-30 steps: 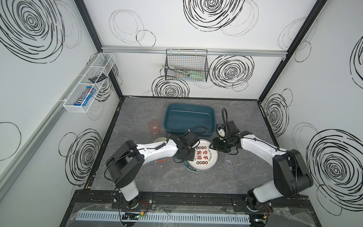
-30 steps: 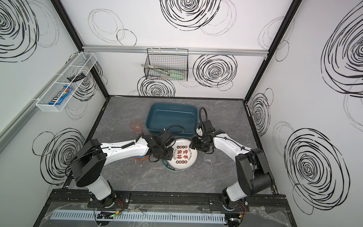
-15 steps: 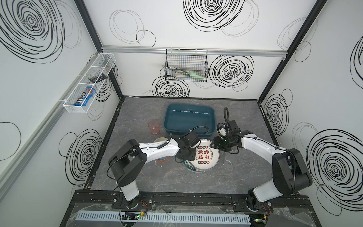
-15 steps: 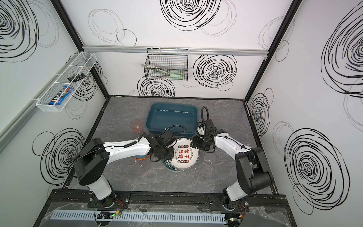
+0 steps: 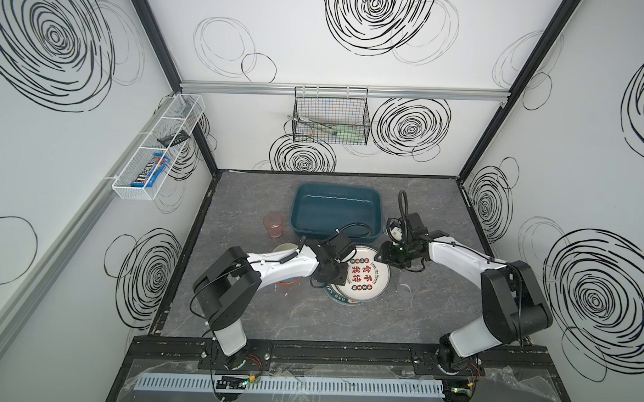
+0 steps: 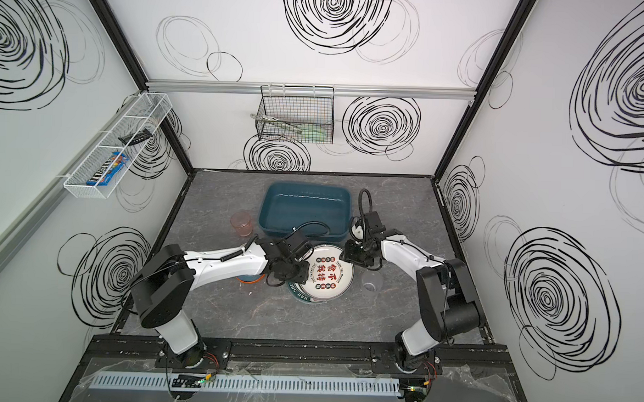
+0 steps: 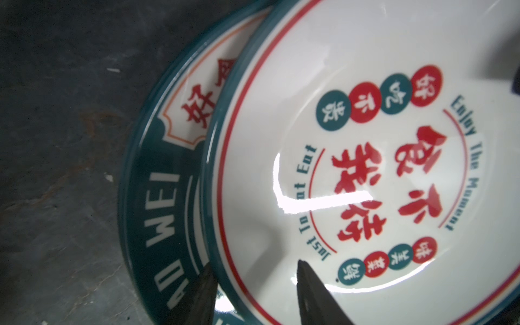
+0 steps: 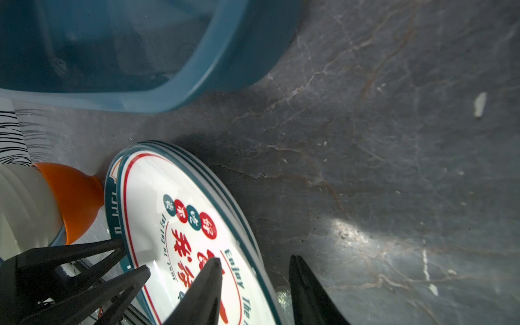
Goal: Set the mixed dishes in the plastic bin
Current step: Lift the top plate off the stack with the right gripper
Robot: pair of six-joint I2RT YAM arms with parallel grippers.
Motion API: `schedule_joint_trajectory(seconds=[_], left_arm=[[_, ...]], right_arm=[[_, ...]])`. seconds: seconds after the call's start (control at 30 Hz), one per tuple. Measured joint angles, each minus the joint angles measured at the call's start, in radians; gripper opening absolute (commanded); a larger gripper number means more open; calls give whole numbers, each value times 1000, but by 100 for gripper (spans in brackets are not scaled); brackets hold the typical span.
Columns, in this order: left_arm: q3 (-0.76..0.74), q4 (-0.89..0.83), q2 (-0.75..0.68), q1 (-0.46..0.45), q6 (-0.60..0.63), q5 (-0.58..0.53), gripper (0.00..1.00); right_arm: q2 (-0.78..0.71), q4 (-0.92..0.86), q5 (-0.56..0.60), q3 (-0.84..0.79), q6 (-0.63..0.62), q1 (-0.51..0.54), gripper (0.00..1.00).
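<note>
At the upper left of both top views a white mesh wall shelf (image 5: 156, 155) is fixed to the side wall. On the grey marbled table (image 5: 308, 326), left of centre, a small pink see-through tumbler (image 5: 274, 225) is seen upright, just left of the dark teal rectangular plastic bin (image 5: 337, 189), which is placed at upper centre and holds no dishes. Below the tumbler, the nested bowls, cream inside and blue and orange outside (image 5: 285, 249), are largely covered by the left arm. The left end effector (image 5: 339, 278) is set astride the left rim of the round white plate printed with red Chinese characters (image 5: 363, 280), one finger beneath the rim and one above; whether it is clamped cannot be told. This plate lies off-centre on a second, green-rimmed plate (image 5: 337, 302), just below the bin. At the plate's upper right rim the right end effector (image 8: 254, 260) is held spread, one finger over the printed face, the other outside the rim. A small clear tumbler (image 5: 407, 287) stands just right of the plates.
</note>
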Motion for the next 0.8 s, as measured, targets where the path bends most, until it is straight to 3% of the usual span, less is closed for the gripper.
schedule_joint_trajectory(seconds=[0.2,0.8], left_arm=[[0,0,0,0,0,2,49],[-4,-8,-47,7,0,-15,52]], right_arm=[[1,10,1,-6,-3,-10,28],[-71,8,-30,-5,-42,-20,2]])
